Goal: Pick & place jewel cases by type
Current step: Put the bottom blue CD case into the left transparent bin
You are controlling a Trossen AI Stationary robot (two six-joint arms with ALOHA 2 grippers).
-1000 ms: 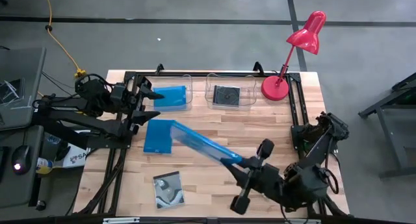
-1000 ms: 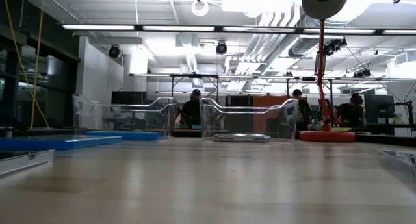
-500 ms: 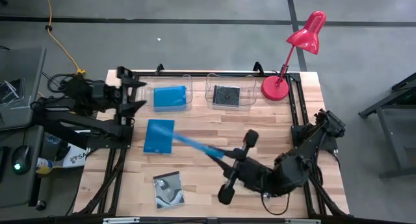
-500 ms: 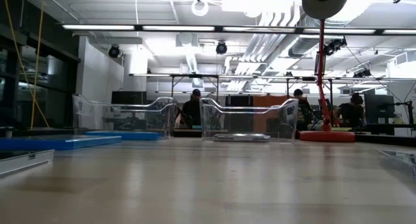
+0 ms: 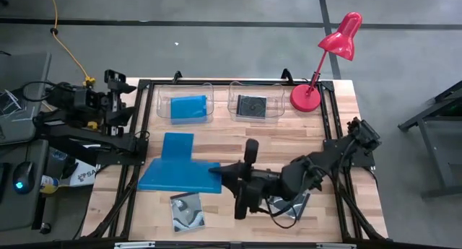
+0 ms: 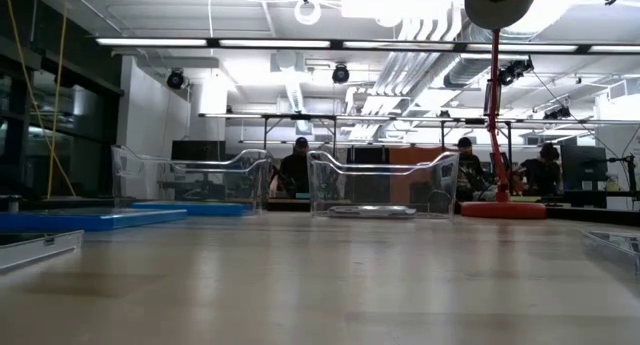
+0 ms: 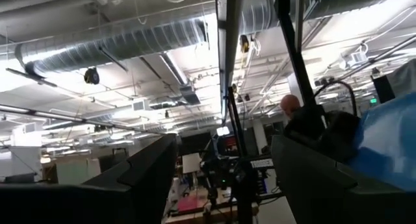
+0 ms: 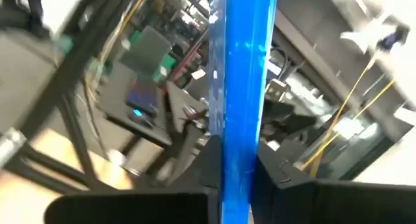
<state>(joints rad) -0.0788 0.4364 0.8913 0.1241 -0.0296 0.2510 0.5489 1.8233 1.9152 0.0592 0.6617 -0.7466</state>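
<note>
I had one blue case (image 5: 189, 107) and one black case (image 5: 252, 105) binned at frame top; right gripper (image 5: 222, 172) clamped a blue case (image 5: 179, 175) mid-frame, left gripper (image 5: 124, 99) spread and empty at upper left, three left on the table

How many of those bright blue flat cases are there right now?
3: one in the left clear tub, one flat on the table, one held by the right gripper, case partly covering it. None seems hidden.

No text, labels, brands or numbers reading clearly anywhere, small print showing only as illegible blur
</note>
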